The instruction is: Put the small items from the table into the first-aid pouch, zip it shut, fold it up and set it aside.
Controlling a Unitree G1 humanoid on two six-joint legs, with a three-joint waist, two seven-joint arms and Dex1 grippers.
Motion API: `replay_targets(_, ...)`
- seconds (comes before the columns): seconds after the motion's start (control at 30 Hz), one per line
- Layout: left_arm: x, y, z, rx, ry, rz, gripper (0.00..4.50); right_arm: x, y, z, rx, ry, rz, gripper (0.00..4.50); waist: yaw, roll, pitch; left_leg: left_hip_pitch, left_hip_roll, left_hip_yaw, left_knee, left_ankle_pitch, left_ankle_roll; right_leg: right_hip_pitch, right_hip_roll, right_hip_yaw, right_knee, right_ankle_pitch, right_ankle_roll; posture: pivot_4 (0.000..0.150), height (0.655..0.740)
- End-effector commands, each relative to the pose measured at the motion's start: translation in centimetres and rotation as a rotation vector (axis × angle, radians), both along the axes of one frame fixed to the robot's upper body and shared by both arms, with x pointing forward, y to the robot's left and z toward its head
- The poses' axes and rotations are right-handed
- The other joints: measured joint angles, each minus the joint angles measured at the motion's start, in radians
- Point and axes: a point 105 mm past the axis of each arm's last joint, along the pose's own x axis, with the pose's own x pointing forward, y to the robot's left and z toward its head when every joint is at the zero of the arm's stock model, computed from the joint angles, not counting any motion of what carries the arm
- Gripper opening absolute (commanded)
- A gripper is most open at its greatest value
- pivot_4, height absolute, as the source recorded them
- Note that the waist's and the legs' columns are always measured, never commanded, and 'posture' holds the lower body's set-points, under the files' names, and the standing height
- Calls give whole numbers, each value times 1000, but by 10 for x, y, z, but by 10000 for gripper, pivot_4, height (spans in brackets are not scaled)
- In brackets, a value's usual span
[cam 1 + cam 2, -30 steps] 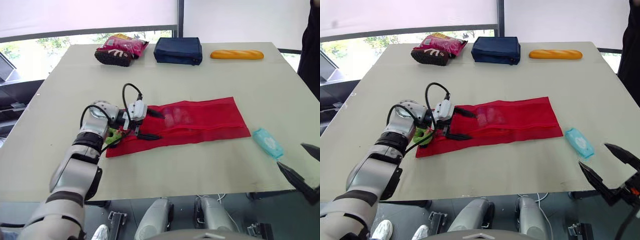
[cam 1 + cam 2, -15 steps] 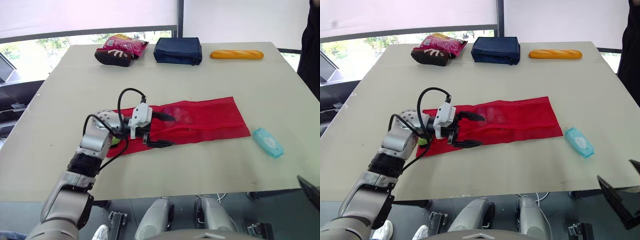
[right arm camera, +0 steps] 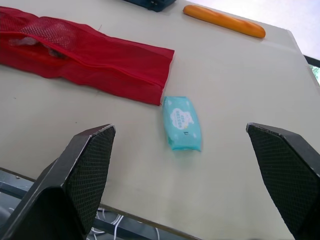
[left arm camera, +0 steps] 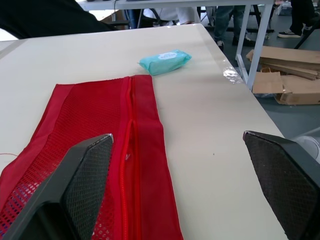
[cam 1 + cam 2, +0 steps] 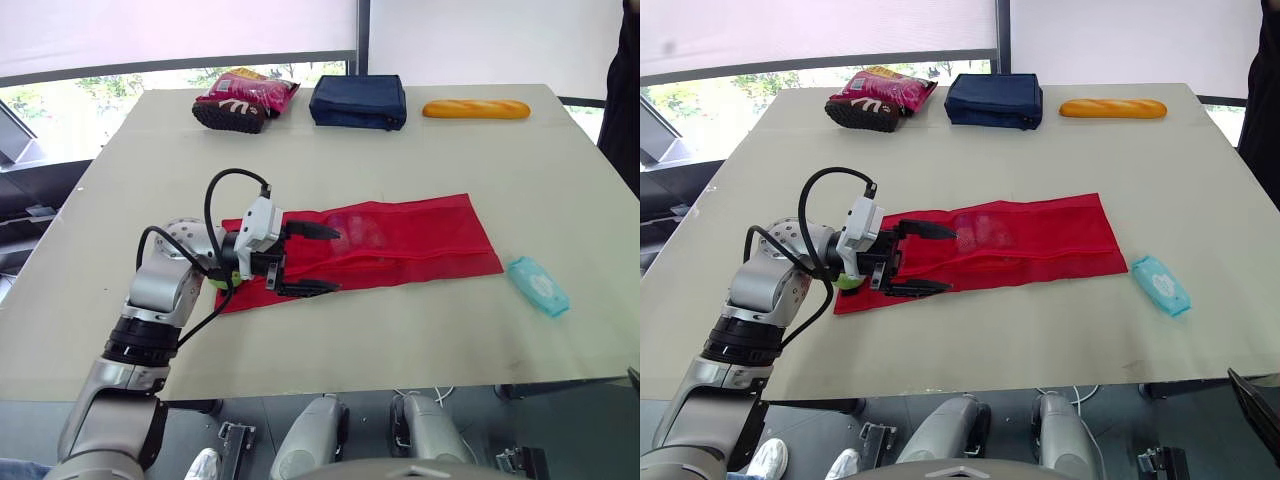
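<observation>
We see the red mesh pouch (image 5: 400, 240) lying flat and unfolded across the middle of the tabletop (image 5: 300, 160). Something pale shows through the mesh near its middle; we cannot tell what it is. Our left gripper (image 5: 332, 260) hangs over the pouch's left end with its fingers (image 5: 318, 230) spread wide and holding nothing. A small green item (image 5: 847, 281) sits partly hidden under that wrist, at the pouch's left edge. A teal tissue pack (image 5: 537, 285) lies on the bare tabletop, off the pouch's right end and apart from it, near the front edge. In the right wrist view, our right gripper (image 3: 178, 127) is released too, its fingers (image 3: 85, 165) far apart and empty, with the pack ahead of them. Along the far edge sit a snack bag (image 5: 245, 100), a navy bag (image 5: 358, 101) and a bread loaf (image 5: 474, 109), well apart from the pouch.
</observation>
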Motion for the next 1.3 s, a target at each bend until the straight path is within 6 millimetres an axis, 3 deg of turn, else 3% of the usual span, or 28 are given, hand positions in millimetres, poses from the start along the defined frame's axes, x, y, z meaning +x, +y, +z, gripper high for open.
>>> replay_targets(0.03,-3,6,9,11,-51,7,44677,8,-1,0,-20,-8,-7,45000,0,0,0,0,0,0,0,0,0,0,0,0,0,0,0,1500,7390)
replay_targets(0.17,-3,4,8,13,-60,4,44677,28,-4,-15,-52,53,-17,45000,1,0,0,0,0,0,0,0,0,0,0,0,0,0,0,1500,7390)
replay_targets(0.27,-5,0,10,4,-67,-11,44677,53,-9,-29,-79,111,-34,45000,0,-1,0,0,0,0,0,2,-3,0,0,0,-1,2,-3,1500,7390)
replay_targets(0.4,-7,-5,14,2,-84,-29,44677,82,-14,-41,14,139,-28,45000,3,1,0,0,0,1,0,3,-4,0,0,1,0,4,-2,1500,7390)
replay_targets(0.57,-12,-11,23,0,-105,-57,44677,105,-17,-67,-16,255,40,45000,4,1,0,1,0,2,-1,3,-4,1,1,0,-1,4,-1,1500,7390)
replay_targets(0.77,-18,-22,32,-14,-117,-84,44677,131,-14,-79,-20,292,95,45000,-3,1,0,2,0,2,-1,3,-4,3,1,0,-2,5,-1,1500,7390)
replay_targets(1.0,-13,-36,29,-20,-126,-79,44677,143,-14,-81,-24,276,102,45000,-1,1,0,2,0,2,-1,3,-4,3,1,0,-2,5,-1,1500,7390)
replay_targets(1.13,-7,-53,20,-11,-126,-82,44677,140,-16,-75,-20,247,88,45000,4,1,0,2,0,2,0,3,-4,4,1,0,-2,5,-1,1500,7390)
replay_targets(1.3,18,-84,4,27,-130,-28,44677,124,-14,-63,-9,218,85,45000,11,1,0,2,0,1,1,3,-4,4,1,0,-2,5,-1,1500,7390)
